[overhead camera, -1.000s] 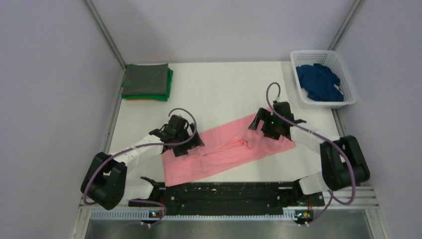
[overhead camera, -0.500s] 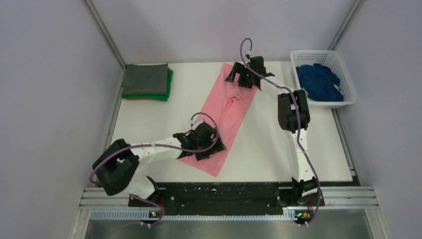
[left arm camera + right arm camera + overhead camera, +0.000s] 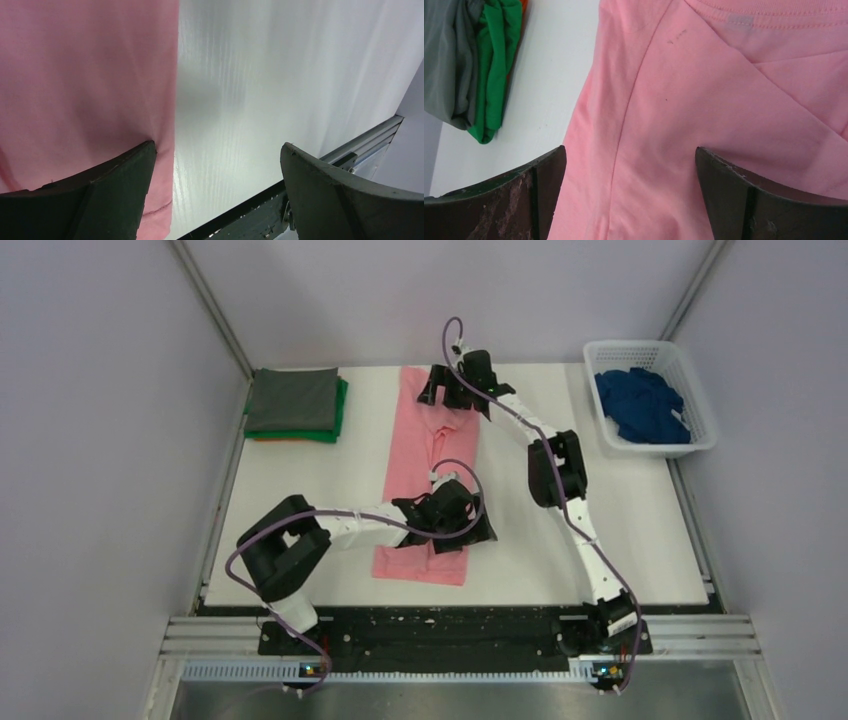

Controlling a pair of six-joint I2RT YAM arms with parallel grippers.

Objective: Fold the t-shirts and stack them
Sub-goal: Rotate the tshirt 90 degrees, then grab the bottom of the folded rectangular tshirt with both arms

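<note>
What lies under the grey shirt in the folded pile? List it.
Under the grey shirt a green shirt shows along its edges, and an orange shirt peeks out below that. How they are folded, and anything more between them, is covered.

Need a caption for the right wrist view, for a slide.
Right claw open over the collar end of the pink t-shirt, stack of folded shirts beside it.

No writing is legible; the neck tag [image 3: 740, 19] of the pink t-shirt [image 3: 704, 110] is blurred.
</note>
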